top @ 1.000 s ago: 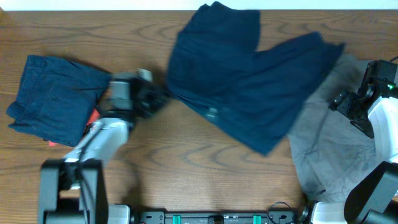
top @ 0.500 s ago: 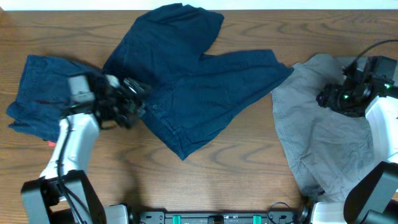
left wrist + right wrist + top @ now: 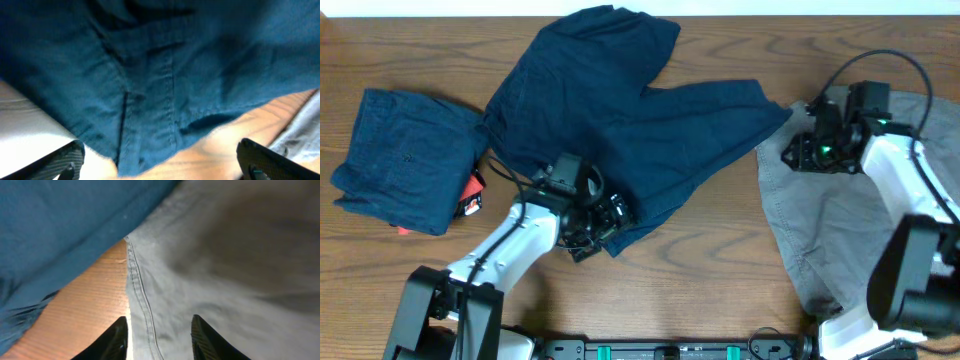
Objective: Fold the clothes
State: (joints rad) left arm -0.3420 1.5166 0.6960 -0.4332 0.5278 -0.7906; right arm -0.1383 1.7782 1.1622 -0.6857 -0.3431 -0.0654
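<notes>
Overhead: the blue pants (image 3: 620,120) lie spread out mid-table, unfolded, between a folded blue garment (image 3: 405,160) on the left and grey pants (image 3: 850,220) on the right. The left gripper (image 3: 603,220) sits at the blue pants' near hem. The right gripper (image 3: 798,153) is at the grey pants' edge, probably lining up a corner to lift.

Left wrist: the jaws are spread wide over the hem with nothing pinched, which the overhead view cannot settle.

Right wrist: the fingers are likewise apart, above the grey seam (image 3: 137,295), and a strip of bare table (image 3: 85,305) shows only below where the two cloths meet.
</notes>
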